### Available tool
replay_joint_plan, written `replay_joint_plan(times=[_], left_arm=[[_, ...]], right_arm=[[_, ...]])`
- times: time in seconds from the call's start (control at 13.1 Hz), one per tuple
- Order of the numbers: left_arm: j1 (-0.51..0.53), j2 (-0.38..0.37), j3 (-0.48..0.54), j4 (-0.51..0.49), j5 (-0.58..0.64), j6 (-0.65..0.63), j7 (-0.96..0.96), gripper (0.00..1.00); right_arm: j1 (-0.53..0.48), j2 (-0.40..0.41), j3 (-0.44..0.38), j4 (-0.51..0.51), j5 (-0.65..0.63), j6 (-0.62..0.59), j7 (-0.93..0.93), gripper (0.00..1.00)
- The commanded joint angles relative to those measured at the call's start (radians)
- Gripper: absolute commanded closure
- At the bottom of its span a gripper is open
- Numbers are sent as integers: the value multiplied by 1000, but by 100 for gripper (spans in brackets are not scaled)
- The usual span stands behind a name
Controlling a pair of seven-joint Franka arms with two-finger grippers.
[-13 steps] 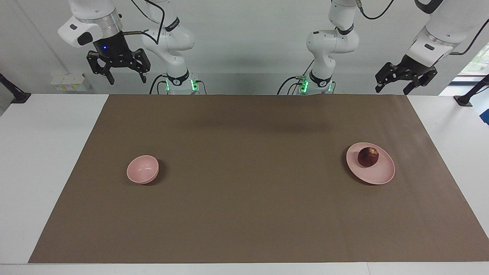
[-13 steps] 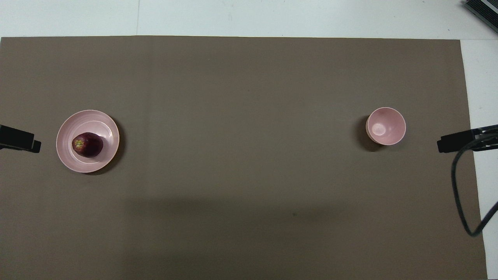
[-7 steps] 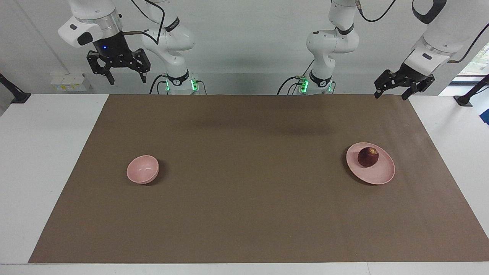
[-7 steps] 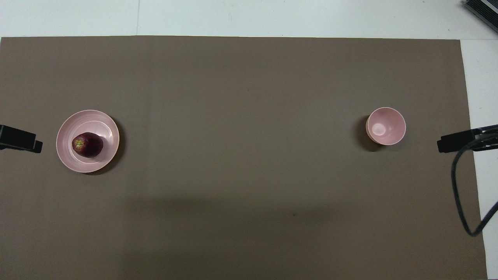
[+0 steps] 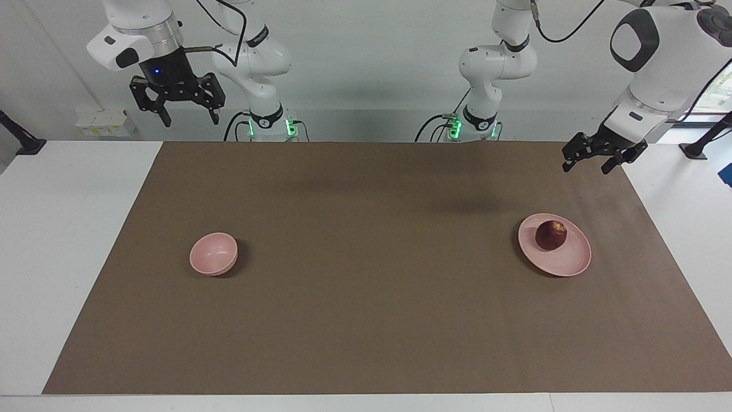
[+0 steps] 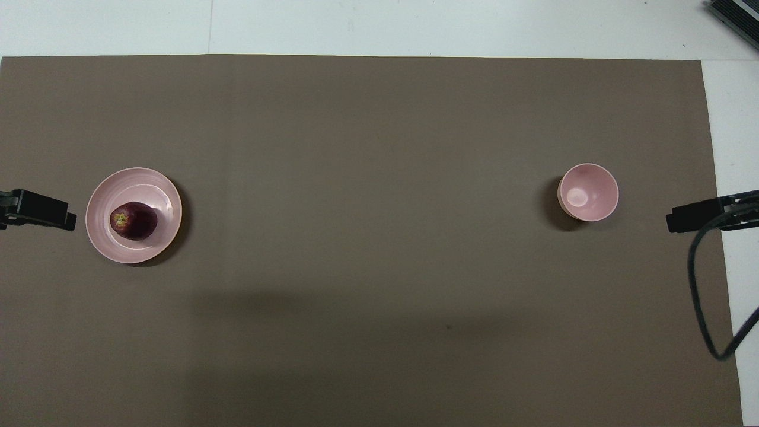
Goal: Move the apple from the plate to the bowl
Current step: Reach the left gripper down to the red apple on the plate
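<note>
The apple sits on the plate at middle right of the facing view, toward the left arm's end of the table, resting off the plate's centre on the part nearer the robots, its pale stem dimple turned upward. The plate's shallow rim does little to block an approach from above, so a straight descent looks feasible.

The bowl stands alone at middle left of that view, toward the right arm's end, well apart from the plate, mouth up and with nothing in it. It is barely wider than the fruit, so I judge the release will need careful centring.

The left tool hangs in the air at upper right of the facing view, over the corner of the brown mat near the robots, fingers spread apart and holding nothing; it is pointed almost straight down, which suits it as the picker since the plate lies on its side. In the overhead view only its dark tip shows at the left edge, just beside the plate.

The right tool waits high at upper left, fingers apart, empty, above the table edge near its base. No grasp is made yet.
</note>
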Motion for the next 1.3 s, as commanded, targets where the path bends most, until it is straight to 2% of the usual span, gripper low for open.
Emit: replay_joint_plan(times=[0.0,0.46,0.76,1.22], left_arm=[[21,-7,-6,-80,14,105,46,0],[40,65,-6,-152,14,268,76,0],[38,172,-8,-171,14,364,69,0],[34,212,-8,-287,13,508,73,0]], right_arm=[[-12,-21,5,-25,5,14,-21,0],[-12,-21,6,-25,5,14,-23,0],[-12,-21,5,-25,5,14,-23,0],[-12,-21,6,-25,5,14,-23,0]])
